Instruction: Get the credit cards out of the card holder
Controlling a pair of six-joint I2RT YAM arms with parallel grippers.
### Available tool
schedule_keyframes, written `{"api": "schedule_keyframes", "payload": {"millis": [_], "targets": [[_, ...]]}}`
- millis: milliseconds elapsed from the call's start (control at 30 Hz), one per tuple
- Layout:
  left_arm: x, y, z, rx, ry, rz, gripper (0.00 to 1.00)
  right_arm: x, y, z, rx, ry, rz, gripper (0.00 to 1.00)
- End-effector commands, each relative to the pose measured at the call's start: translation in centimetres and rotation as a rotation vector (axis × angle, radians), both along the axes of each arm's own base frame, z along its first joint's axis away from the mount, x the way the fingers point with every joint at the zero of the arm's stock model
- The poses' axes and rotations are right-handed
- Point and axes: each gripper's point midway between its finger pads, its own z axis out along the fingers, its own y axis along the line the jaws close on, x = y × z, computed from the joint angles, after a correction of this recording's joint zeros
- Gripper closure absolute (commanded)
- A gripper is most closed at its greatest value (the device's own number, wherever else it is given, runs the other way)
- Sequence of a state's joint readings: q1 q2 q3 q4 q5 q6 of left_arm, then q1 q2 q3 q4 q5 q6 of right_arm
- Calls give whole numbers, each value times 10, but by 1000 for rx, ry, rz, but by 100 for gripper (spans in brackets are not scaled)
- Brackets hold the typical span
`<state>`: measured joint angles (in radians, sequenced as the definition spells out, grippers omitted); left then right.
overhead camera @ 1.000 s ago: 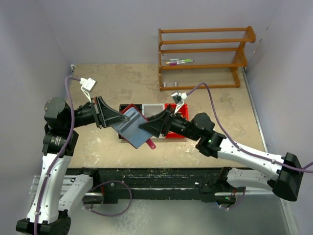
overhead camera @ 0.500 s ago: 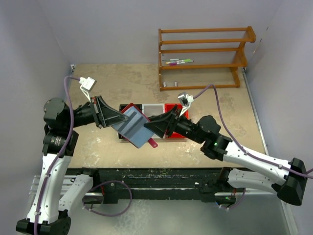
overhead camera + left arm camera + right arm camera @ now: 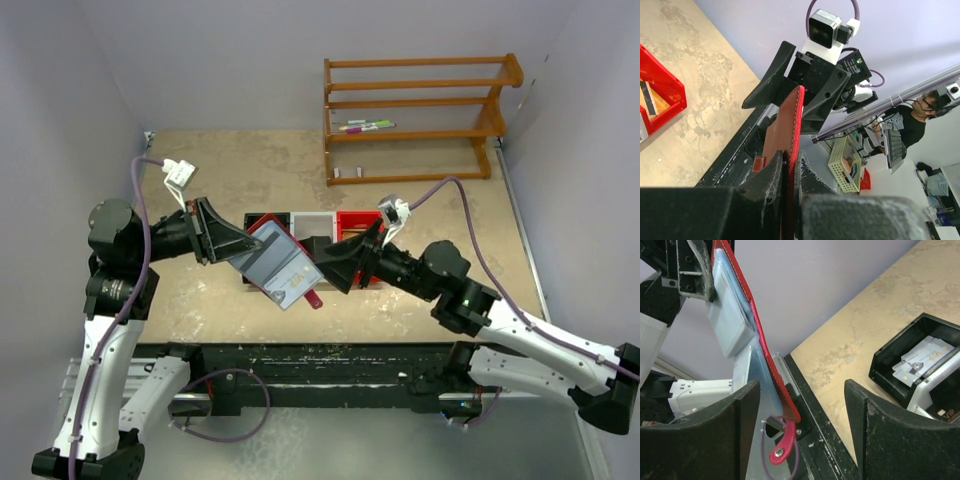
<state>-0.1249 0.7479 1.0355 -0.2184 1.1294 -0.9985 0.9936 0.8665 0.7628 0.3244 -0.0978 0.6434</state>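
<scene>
**Left arm gripping the wallet, right jaws gaping beside it**

The left gripper (image 3: 238, 245) is clamping the dark maroon folding card holder (image 3: 278, 262) by one edge, holding it tilted above the tan tabletop (image 3: 220, 180). The right gripper (image 3: 325, 268) is standing wide apart, grasping nothing, just beside the holder's small red strap tab (image 3: 313, 298). Pale credit cards (image 3: 917, 362) are lying in the black plastic bin (image 3: 886, 380).

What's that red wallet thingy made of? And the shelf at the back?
The card holder looks like leather or fake leather: dark red with pale stitching along its edge. The shelf looks like wood: orange-brown, smooth rails.
</scene>
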Motion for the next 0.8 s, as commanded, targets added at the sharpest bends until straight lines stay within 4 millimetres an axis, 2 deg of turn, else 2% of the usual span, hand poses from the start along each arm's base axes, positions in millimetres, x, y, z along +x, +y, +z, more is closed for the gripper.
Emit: {"api": "schedule_keyframes", "payload": {"millis": [0, 100, 200, 267, 400, 567, 767], "targets": [[-5, 1, 18, 1, -85, -1, 100, -3, -19, 21, -15, -35, -40, 26], [-7, 0, 21, -12, -78, -12, 100, -3, -35, 37, -17, -66, -85, 17], [-10, -1, 24, -32, -75, -39, 100, -13, -39, 56, 46, -95, -53, 12], [-10, -2, 25, -40, -63, -50, 100, -23, -31, 66, 101, -109, 15, 8], [-11, -2, 27, -51, -49, -69, 100, -39, 0, 78, 121, -136, 193, 0], [-17, -2, 33, -54, -58, -89, 100, -43, 27, 80, 100, -145, 309, 2], [-22, -3, 29, -51, -40, -116, 100, -52, 38, 84, 126, -181, 404, 8]]}}
